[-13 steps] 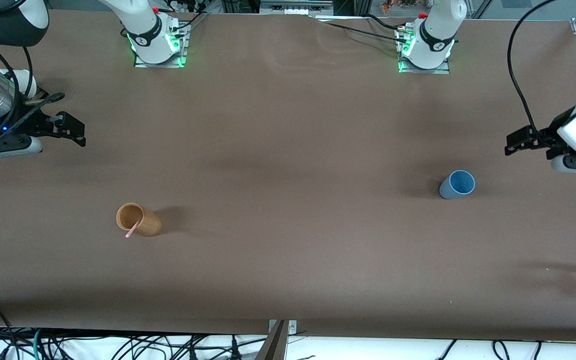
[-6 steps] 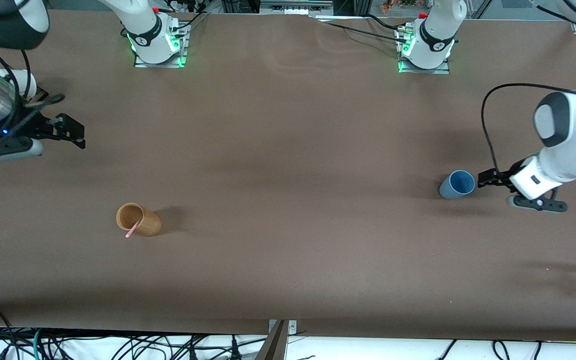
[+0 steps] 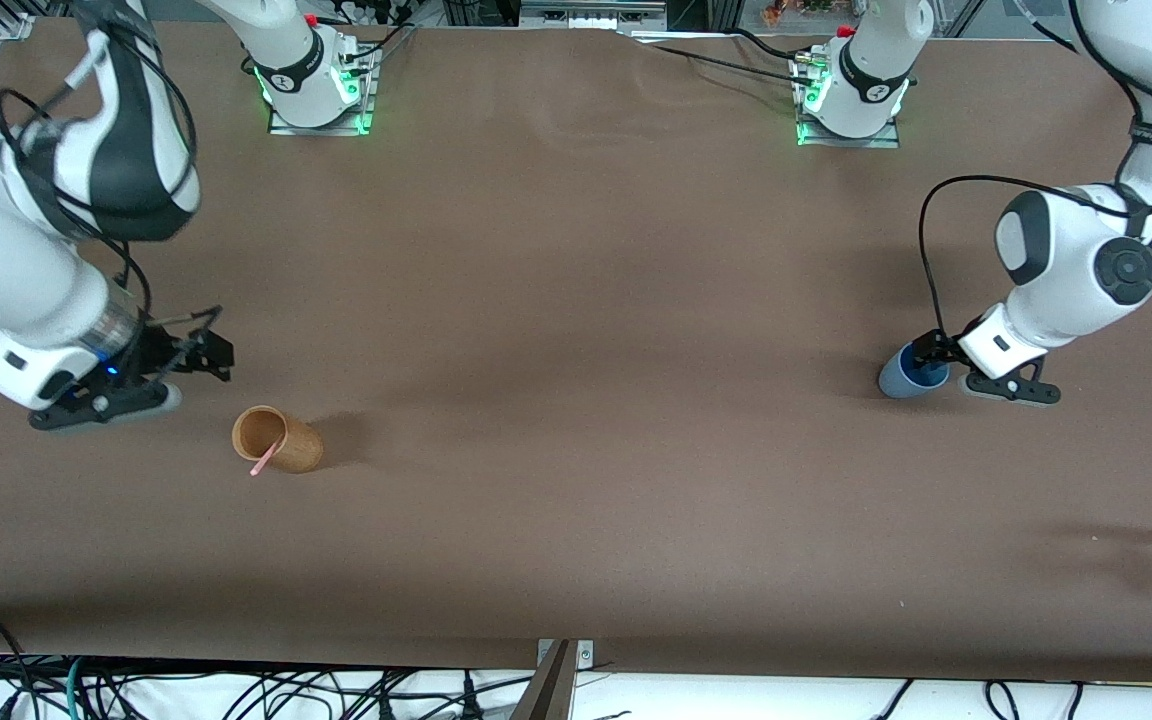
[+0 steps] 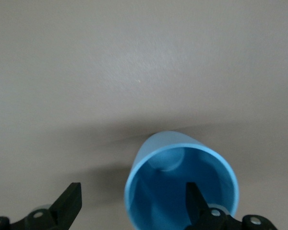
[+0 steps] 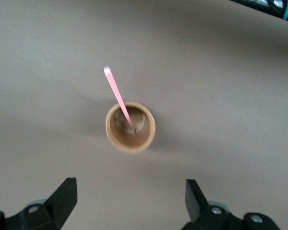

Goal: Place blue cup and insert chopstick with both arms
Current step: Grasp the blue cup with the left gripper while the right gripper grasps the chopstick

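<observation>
From the front, the blue cup (image 3: 904,377) stands upright toward the left arm's end of the table, and the left gripper (image 3: 928,352) is right at its rim, so the left arm is plainly the nearer one for it. The chopstick (image 3: 266,458) leans in a tan cup (image 3: 276,439) toward the right arm's end, with the right gripper (image 3: 204,352) still high, close by and just short of it. In the left wrist view, the gripper (image 4: 134,203) is open and straddles one wall of the cup (image 4: 181,184): one finger (image 4: 197,201) inside, the other outside. In the right wrist view, the open gripper (image 5: 129,194) has the tan cup (image 5: 130,127) ahead of it between the finger lines, and the chopstick (image 5: 118,98) slants up out of the rim.
</observation>
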`<state>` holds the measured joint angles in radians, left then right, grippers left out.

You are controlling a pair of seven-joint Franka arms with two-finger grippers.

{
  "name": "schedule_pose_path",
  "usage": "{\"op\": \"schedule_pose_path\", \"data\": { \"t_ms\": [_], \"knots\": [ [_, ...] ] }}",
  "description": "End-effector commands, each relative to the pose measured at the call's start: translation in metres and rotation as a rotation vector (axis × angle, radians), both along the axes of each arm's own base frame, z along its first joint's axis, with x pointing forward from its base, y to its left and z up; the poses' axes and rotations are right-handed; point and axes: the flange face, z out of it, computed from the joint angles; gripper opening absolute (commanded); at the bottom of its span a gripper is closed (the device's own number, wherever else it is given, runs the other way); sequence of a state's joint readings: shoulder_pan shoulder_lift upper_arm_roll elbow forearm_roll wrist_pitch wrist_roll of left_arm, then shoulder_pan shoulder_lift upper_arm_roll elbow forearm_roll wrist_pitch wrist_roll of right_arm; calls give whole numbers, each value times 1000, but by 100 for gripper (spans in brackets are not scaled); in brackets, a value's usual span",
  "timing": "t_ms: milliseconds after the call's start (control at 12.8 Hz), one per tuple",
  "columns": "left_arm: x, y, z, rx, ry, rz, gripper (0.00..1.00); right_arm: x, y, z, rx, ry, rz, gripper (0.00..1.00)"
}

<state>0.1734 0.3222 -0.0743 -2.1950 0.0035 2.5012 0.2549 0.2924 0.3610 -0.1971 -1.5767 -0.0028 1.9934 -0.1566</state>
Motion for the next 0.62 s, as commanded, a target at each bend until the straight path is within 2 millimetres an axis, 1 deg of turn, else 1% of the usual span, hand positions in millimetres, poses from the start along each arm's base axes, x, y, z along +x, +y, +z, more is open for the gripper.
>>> {"op": "schedule_pose_path", "data": {
  "t_ms": [0, 78, 234, 312, 390, 468, 545],
  "knots": [
    [1, 2, -11, 9, -9, -69, 8, 31, 16, -23, 13, -34, 24, 99],
    [6, 2, -10, 9, -17, -77, 0, 35, 23, -37, 20, -45, 32, 99],
    [6, 3, -17, 6, -5, -90, 0, 42, 28, -58, 24, -62, 38, 97],
    [8, 4, -14, 7, -10, -89, 0, 45, 28, -69, 21, -67, 41, 93],
    [10, 4, -12, 7, -13, -84, 0, 48, 30, -78, 25, -78, 54, 88],
    [13, 4, -9, 8, -18, -81, 0, 51, 31, -83, 26, -89, 60, 82],
    [14, 2, -5, 9, -26, -79, 0, 52, 32, -86, 26, -96, 62, 74]
  ]
}}
